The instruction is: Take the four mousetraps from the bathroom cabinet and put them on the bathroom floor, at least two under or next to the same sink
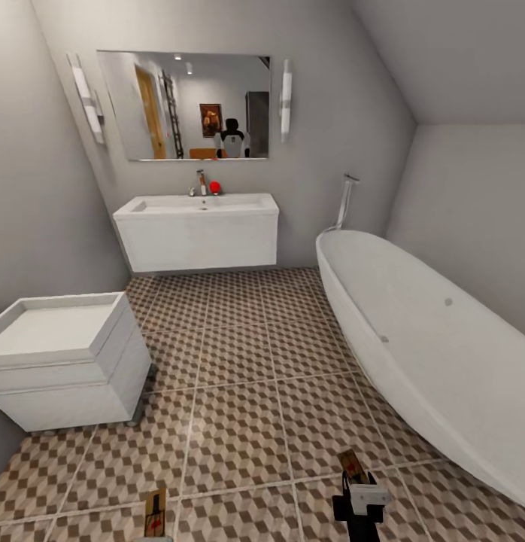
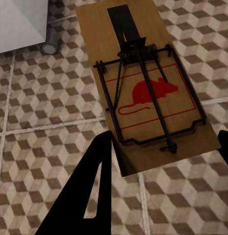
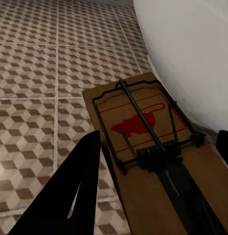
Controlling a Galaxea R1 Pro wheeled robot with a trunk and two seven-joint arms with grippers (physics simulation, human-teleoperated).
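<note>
Wooden mousetraps (image 2: 148,93) (image 3: 153,147) sit pinched in both fingers; you should carry them level toward the sink (image 1: 196,205), then lower gently.

Grey sloped walls, a mirror (image 1: 183,105) flanked by 2 lights — white bathtub (image 1: 428,346) alongside.

One mousetrap (image 1: 155,513) shows at about 7 o'clock in the head view, a small brown board raised above the bathroom floor (image 1: 240,421). The left wrist view shows its face: dark wire spring and bar over a red mouse print (image 2: 145,93). A second mousetrap (image 1: 353,465) sits at about 5 o'clock, also above the cube-patterned tiles, with the same red print and wire (image 3: 153,147). The bathroom sink (image 1: 196,205), a white shallow basin on its white vanity, stands at 12 o'clock against the far wall.
</note>
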